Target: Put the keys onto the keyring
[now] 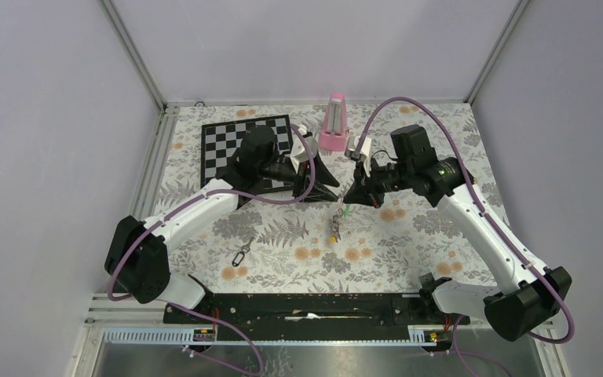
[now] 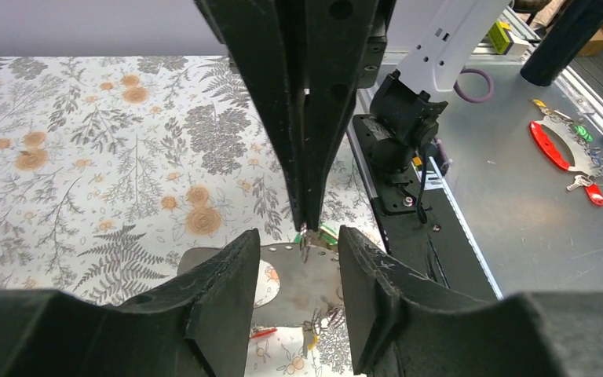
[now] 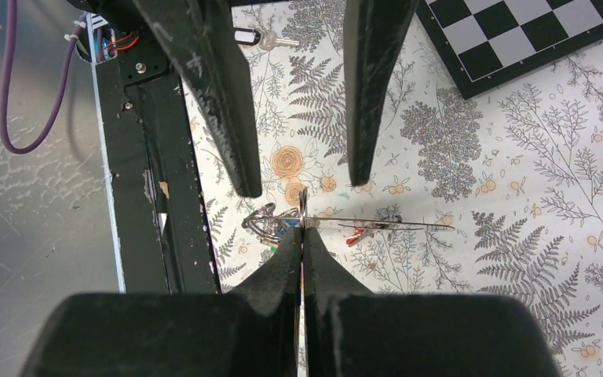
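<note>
Now right gripper [image 3: 302,236] pinches the keyring [image 3: 385,225], keys [image 3: 271,224] dangling. Left gripper [image 2: 297,259] stands open, fingers flanking that pinch.

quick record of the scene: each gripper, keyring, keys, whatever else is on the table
left gripper: open, holding nothing, facing the right one
right gripper: shut on the keyring
keys: bunch hanging from the keyring
loose key: on the table by the left arm
other: chessboard, pink object
</note>
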{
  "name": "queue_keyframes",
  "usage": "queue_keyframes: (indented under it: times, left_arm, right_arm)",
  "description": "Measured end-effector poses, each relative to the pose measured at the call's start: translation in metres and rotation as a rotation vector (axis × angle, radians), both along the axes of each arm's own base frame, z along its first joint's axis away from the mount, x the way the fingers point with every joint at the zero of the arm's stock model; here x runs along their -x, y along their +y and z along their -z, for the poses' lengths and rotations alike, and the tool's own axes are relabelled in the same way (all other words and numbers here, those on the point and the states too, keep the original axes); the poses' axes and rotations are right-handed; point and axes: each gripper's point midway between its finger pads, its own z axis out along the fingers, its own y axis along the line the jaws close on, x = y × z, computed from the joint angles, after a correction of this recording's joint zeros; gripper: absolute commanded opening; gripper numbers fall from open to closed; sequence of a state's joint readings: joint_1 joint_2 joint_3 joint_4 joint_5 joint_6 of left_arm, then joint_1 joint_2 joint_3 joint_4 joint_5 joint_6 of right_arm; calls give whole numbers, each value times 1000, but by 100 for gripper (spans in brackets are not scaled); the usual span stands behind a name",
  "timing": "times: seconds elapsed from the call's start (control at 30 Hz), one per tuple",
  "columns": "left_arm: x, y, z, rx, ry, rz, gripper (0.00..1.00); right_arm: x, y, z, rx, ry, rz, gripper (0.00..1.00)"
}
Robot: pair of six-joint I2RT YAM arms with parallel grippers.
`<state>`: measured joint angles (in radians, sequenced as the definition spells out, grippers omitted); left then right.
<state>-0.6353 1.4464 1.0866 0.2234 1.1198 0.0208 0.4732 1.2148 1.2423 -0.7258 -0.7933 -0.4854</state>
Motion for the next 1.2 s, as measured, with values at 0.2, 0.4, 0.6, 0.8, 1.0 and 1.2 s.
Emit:
queue_keyframes:
  times: [0.2,0.4,0.6,0.8,1.0,1.2]
  left_arm:
    - [8,-6,4,-9,-3,25,41]
    - [8,-9,13,-24,7,30,28]
    - [8,-9,16,-32,14,30,13]
    - [9,-9,17,-38,23,32,0]
    - [9,-10,14,-16,61,24,0]
    - [11,-4,11,63,177,1,0]
  right_arm:
    - [1,1,0,0,-1,-3,0]
    - [1,1,0,-1,-1,-4,0]
    - [1,1,0,-1,-2,-4,0]
    - [0,1,1,3,-5,1,6]
    - [-1,0,-2,-14,-36,10,31]
    - [5,-5,-9,-52,-95,23,45]
